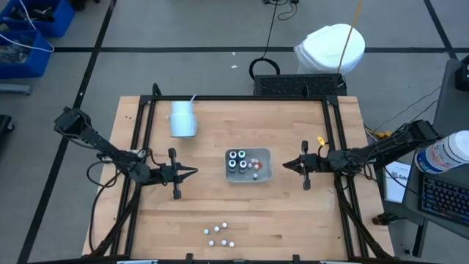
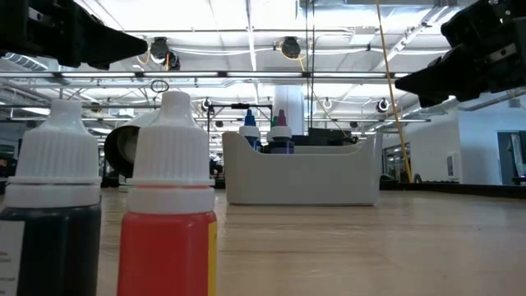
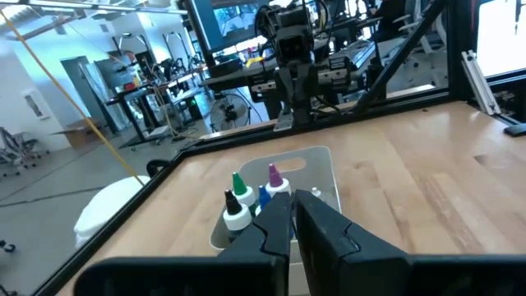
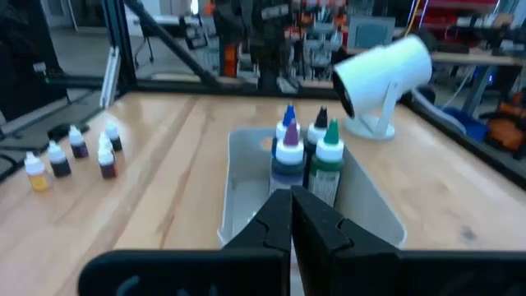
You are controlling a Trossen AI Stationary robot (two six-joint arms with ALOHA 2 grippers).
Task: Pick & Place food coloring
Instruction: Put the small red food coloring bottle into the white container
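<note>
A grey tray (image 1: pixel 264 174) sits mid-table and holds four dark food coloring bottles (image 1: pixel 237 160) with differently colored tips, standing upright, plus a few tiny white-capped ones (image 1: pixel 255 165). Several more small bottles (image 1: pixel 220 235) stand on the wood by the near edge; they also show in the right wrist view (image 4: pixel 76 152) and up close in the low view (image 2: pixel 168 222). My left gripper (image 1: pixel 195 172) is shut and hovers left of the tray. My right gripper (image 1: pixel 285 166) is shut and hovers right of it. Each wrist view looks past shut fingers at the tall bottles (image 3: pixel 251 197) (image 4: pixel 306 156).
A white lamp-like cylinder stands on its base at the far left of the table, and is seen beyond the tray in the right wrist view (image 4: pixel 382 70). Black frame rails (image 1: pixel 143 147) run along the table's left, right and far sides. Bare wood lies between the tray and the near bottles.
</note>
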